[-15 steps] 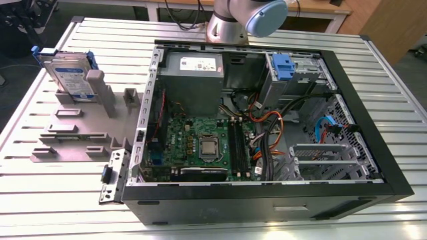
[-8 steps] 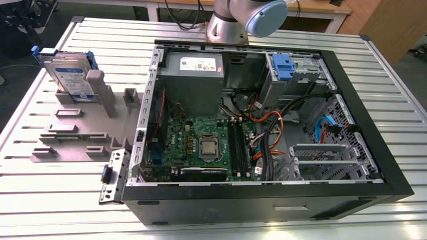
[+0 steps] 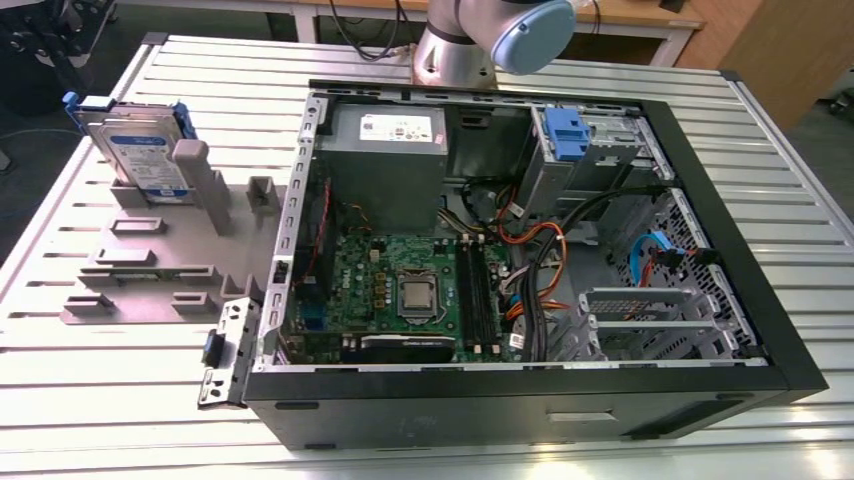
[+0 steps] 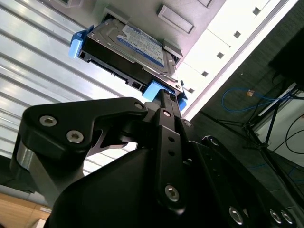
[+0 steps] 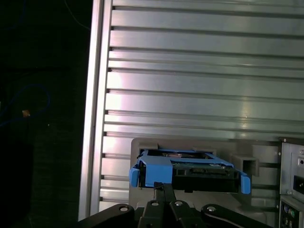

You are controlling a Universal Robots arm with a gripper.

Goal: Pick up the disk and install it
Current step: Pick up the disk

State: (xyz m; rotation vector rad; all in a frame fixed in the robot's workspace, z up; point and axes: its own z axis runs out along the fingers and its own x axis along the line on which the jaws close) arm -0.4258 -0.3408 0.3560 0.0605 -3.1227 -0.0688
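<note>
The gripper (image 5: 161, 186) has its jaws together, holding nothing. The disk (image 5: 199, 172) stands just ahead of the fingertips, upright in the grey holder (image 3: 147, 262). The risk, as I judge it, is an approach with the jaws together: they would strike the blue carrier's edge rather than straddle it, tipping the disk in its slot. The exterior view adds the open computer case (image 3: 467, 410) beside the holder, and the second wrist view shows the disk's labelled face.

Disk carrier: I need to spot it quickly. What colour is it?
Bright blue carrier, clearest in the second wrist view.
</note>
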